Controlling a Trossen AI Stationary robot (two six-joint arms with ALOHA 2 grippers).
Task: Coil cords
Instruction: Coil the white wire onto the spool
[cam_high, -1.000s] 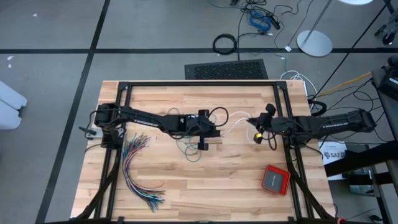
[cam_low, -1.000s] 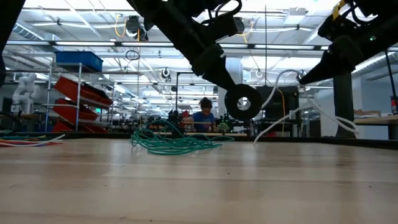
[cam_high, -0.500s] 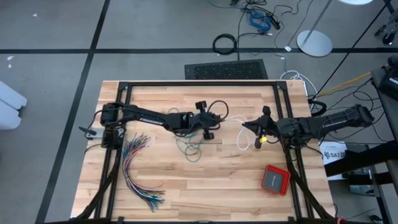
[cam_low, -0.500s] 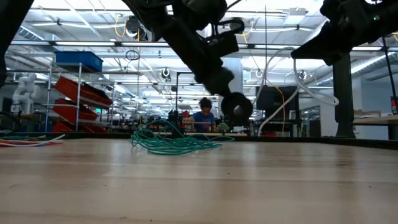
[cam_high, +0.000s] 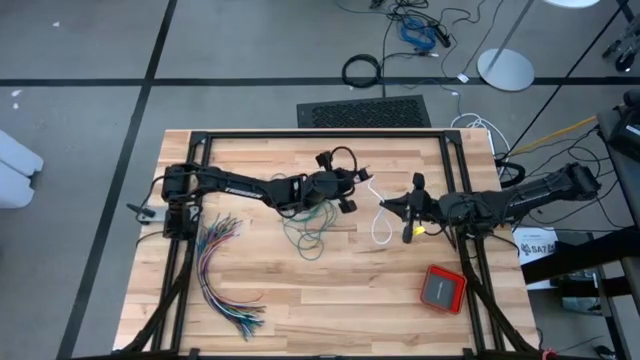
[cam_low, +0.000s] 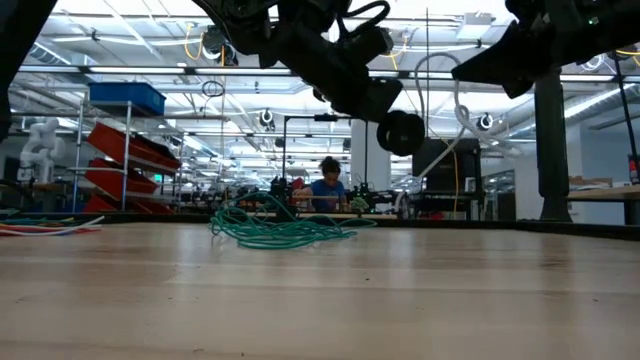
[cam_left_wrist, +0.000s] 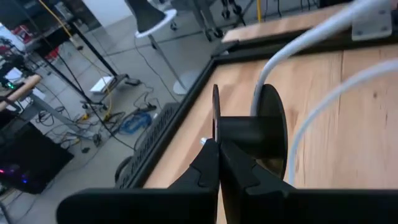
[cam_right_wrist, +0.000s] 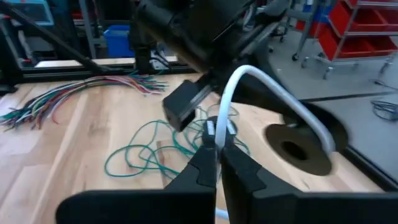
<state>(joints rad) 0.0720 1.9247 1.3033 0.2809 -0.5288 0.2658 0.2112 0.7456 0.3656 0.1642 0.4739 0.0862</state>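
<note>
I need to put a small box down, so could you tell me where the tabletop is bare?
Bare wood lies between the coloured wire bundle and the red case, along the near edge. The middle is crowded: the teal cord, the white cord and both arms.

Both arms reach inward, left pincer (cam_high: 352, 192) and right pincer (cam_high: 400, 208) clamped.

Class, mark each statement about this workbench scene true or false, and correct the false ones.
1. The teal-green cord lies loose on the table. True.
2. The right gripper is shut on the white cord. True.
3. The left gripper stands wide open. False: it is shut on a black spool.
4. The red box sits beside the many-coloured wires. False: it sits on the opposite side of the table.
</note>
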